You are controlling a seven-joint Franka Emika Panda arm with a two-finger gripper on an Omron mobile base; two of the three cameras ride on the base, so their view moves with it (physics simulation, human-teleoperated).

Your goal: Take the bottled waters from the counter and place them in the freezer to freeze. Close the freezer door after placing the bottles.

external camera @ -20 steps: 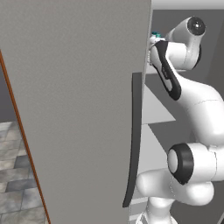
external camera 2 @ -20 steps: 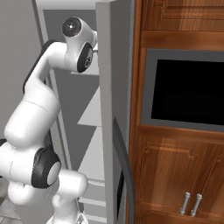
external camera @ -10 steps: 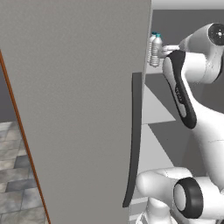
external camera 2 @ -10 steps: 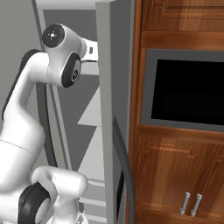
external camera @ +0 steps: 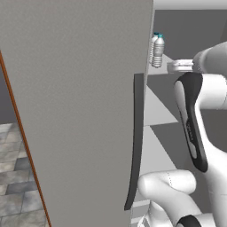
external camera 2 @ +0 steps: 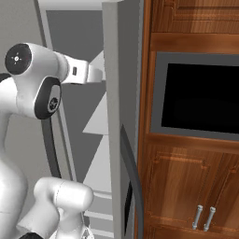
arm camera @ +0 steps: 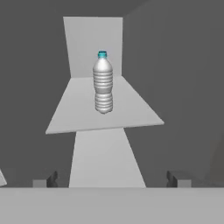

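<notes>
Grey everywhere here: the freezer door (external camera: 80, 111) is swung wide open and takes up most of the left base view, its long dark bar handle (external camera: 135, 142) running down the edge. Inside the freezer (arm camera: 175, 87), one bottled water (arm camera: 103, 83) stands upright on a pale shelf (arm camera: 74, 113), teal cap on top. From the left base view there look to be two bottles side by side up there (external camera: 156, 50), though the far one is mostly hidden. The pincer (arm camera: 111, 179) is spread wide, holding nothing, well apart from the bottle, fingertips (arm camera: 175, 178) down at the frame's bottom. Over on the right there's a black wall oven (external camera 2: 200, 100) set in brown wood cabinets (external camera 2: 182, 186).
</notes>
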